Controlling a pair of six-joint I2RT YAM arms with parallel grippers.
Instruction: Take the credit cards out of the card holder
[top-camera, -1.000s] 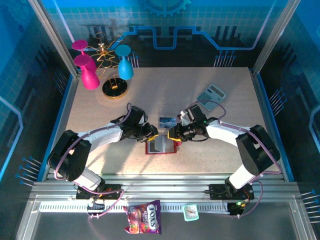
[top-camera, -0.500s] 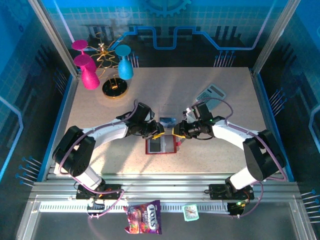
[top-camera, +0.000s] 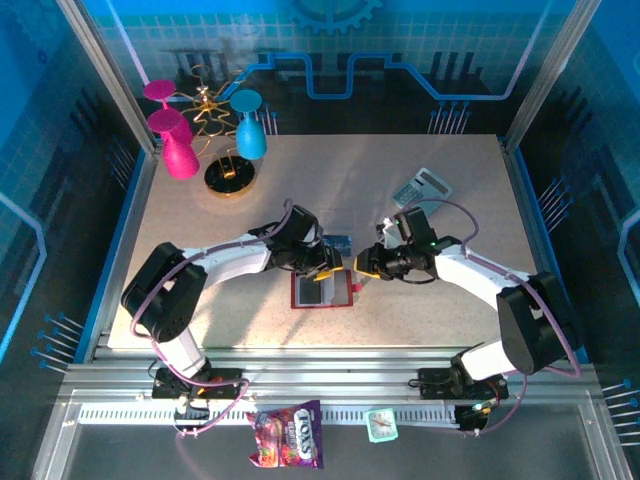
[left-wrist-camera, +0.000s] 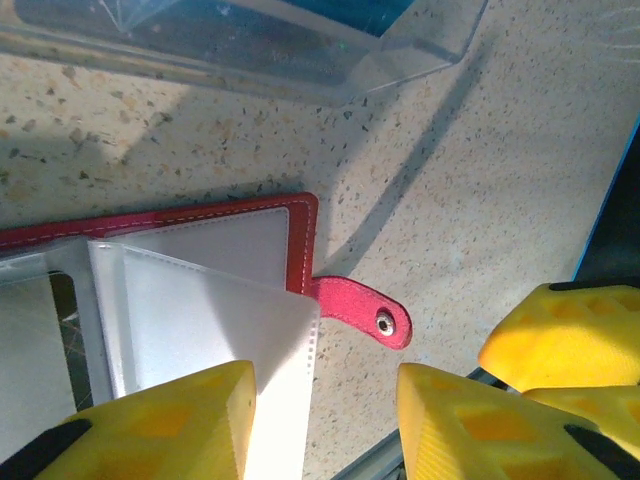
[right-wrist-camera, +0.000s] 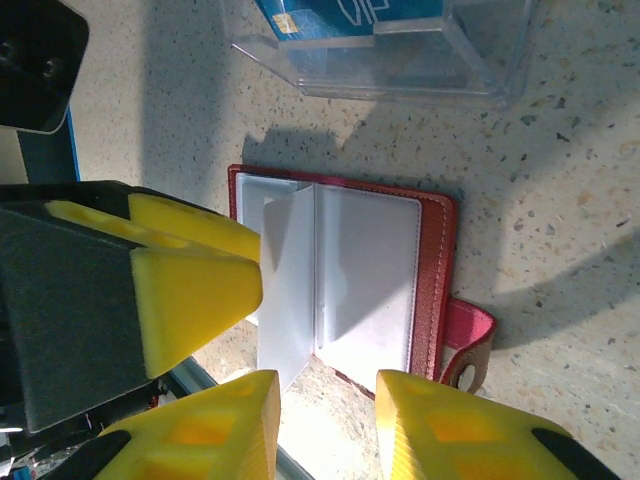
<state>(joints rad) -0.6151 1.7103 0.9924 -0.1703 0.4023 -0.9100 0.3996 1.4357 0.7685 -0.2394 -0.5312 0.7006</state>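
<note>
Fingers (left-wrist-camera: 160, 420) of the left gripper (left-wrist-camera: 325, 400) are spread wider now, the right gripper's (right-wrist-camera: 325, 410) parted, so the card holder (top-camera: 325, 295) seems released.

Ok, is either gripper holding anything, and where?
Nothing gripped: left gripper straddles, open, a sleeve edge of the card holder; right gripper open over it.

One red card holder (top-camera: 322, 290), one clear box (top-camera: 336, 243), one calculator (top-camera: 422, 187), two pink goblets (top-camera: 181, 150), one blue goblet (top-camera: 248, 128)
</note>
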